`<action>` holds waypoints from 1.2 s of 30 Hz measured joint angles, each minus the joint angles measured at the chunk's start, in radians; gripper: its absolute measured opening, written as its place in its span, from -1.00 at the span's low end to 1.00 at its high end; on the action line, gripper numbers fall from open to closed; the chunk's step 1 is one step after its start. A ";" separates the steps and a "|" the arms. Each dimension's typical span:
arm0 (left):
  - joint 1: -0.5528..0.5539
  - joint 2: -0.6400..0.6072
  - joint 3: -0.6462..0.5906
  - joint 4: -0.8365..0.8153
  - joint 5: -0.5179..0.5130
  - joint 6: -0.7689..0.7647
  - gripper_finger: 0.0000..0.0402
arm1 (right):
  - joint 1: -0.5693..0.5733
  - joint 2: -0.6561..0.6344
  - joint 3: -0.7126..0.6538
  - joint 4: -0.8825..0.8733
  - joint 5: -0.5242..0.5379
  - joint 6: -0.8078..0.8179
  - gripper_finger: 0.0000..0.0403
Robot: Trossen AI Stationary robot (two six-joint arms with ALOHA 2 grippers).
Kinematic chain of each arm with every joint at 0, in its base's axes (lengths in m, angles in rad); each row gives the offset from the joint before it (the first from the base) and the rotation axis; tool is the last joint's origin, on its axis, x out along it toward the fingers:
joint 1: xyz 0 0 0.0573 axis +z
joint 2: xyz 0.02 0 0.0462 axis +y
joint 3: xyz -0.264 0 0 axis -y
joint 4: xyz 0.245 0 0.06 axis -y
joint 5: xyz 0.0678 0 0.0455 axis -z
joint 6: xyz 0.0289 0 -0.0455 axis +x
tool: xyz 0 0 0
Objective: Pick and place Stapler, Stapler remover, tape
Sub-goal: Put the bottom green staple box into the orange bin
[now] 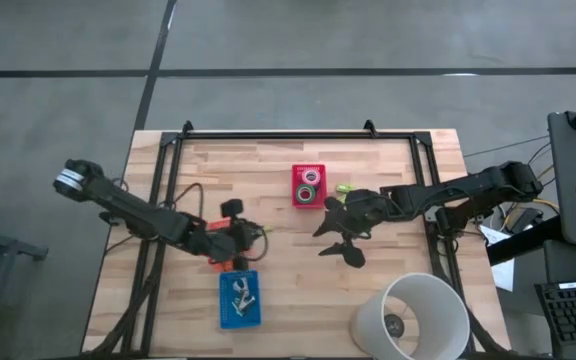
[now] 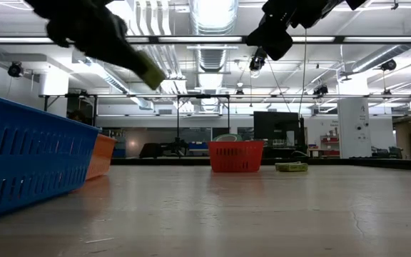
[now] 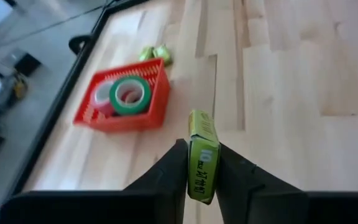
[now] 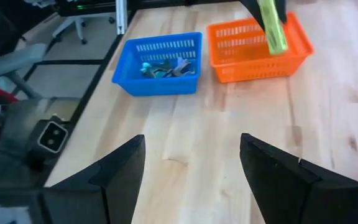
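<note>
Jaws of the left gripper (image 3: 202,171) pinch a slim green stapler (image 3: 202,155) between them, held up off the tabletop (image 1: 288,290) above the orange basket (image 4: 260,53); in the right wrist view the stapler hangs tilted over that basket's opening. Just beside the orange basket, nearer the tabletop's front edge, a blue basket (image 1: 239,300) holds a heap of small metal-and-blue pieces, too small to tell apart. Toward the middle, a red basket (image 3: 124,99) contains tape (image 3: 129,95): a green roll resting against a pinkish one. Another small green object (image 1: 345,188) lies just beside the red basket. Farther right, the right gripper (image 4: 191,165) hovers over bare wood with its jaws spread wide, and a big white cylinder (image 1: 411,317) stands at the front right corner.
</note>
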 joint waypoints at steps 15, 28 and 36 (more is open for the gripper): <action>-0.065 -0.325 -0.415 0.079 0.002 -0.430 -0.64 | 0.000 0.001 -0.013 0.016 0.033 0.000 0.24; -0.096 -0.382 -0.532 0.104 0.009 -0.565 -0.75 | 0.000 0.002 -0.016 0.015 0.079 -0.005 0.22; -0.095 -0.369 -0.533 0.105 0.012 -0.564 -0.62 | 0.000 0.002 -0.022 0.016 0.117 -0.010 0.20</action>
